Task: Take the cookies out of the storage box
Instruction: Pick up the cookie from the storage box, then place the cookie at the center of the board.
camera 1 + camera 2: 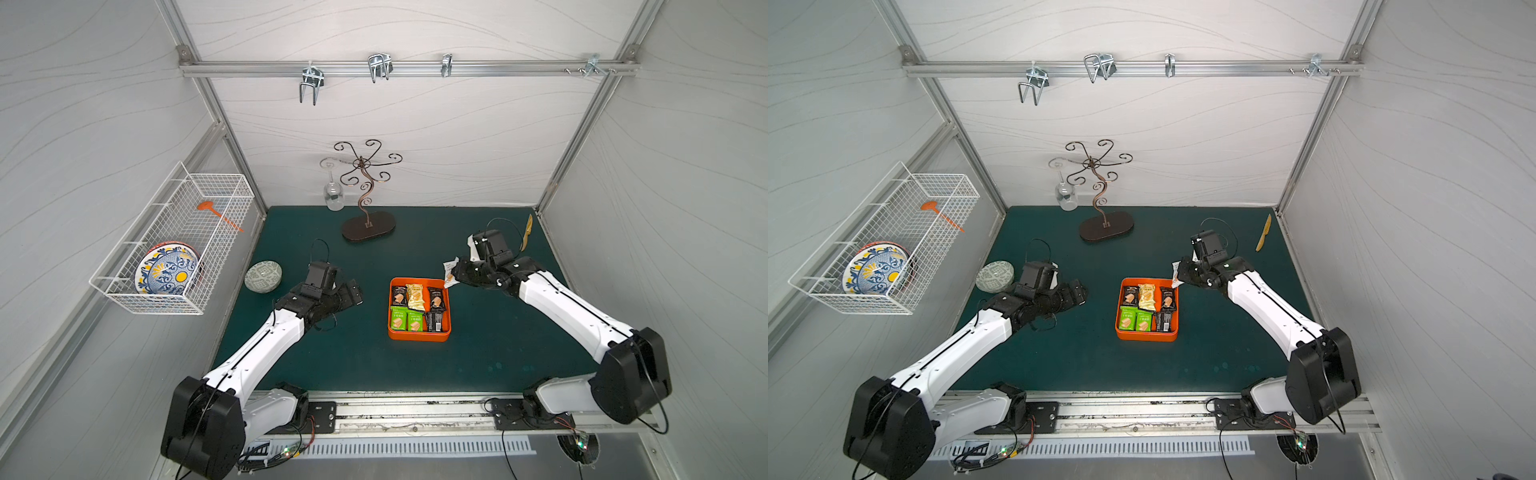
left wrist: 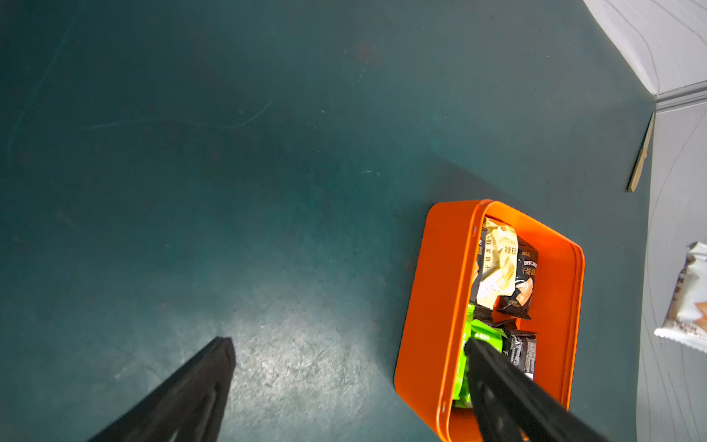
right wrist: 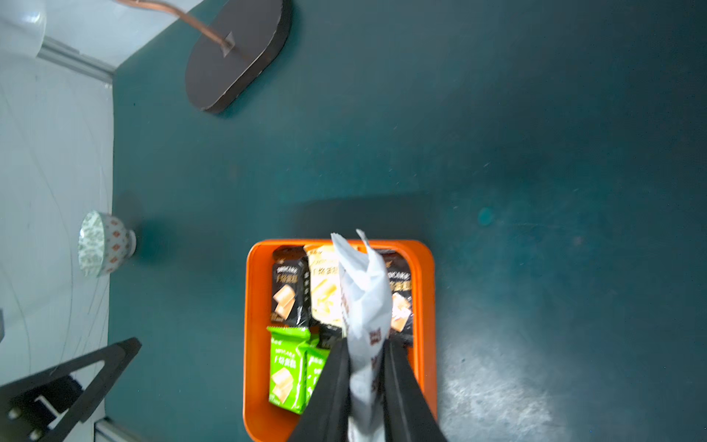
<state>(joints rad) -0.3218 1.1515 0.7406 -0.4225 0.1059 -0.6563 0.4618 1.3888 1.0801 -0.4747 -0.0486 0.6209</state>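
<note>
The orange storage box [image 1: 419,336] [image 1: 1146,336] sits mid-table holding several cookies [image 1: 415,297] [image 1: 1146,296]: black, pale yellow and green packets. My right gripper [image 1: 457,272] [image 1: 1183,272] [image 3: 366,344] is shut on a white cookie packet [image 1: 449,272] [image 3: 363,291], raised above the box's far right corner. The right wrist view shows the box [image 3: 254,344] and its cookies [image 3: 285,294] below that packet. To the left of the box my left gripper [image 1: 353,293] [image 1: 1077,291] [image 2: 348,342] stands open and empty. The left wrist view shows the box [image 2: 432,306], its cookies [image 2: 497,264] and the held packet [image 2: 688,298].
A metal glass stand [image 1: 368,226] with a hanging wine glass [image 1: 333,195] is at the back. A patterned bowl [image 1: 263,276] rests far left near my left arm. A yellow wooden utensil [image 1: 528,232] lies at the back right. A white wire basket [image 1: 174,245] hangs on the left wall.
</note>
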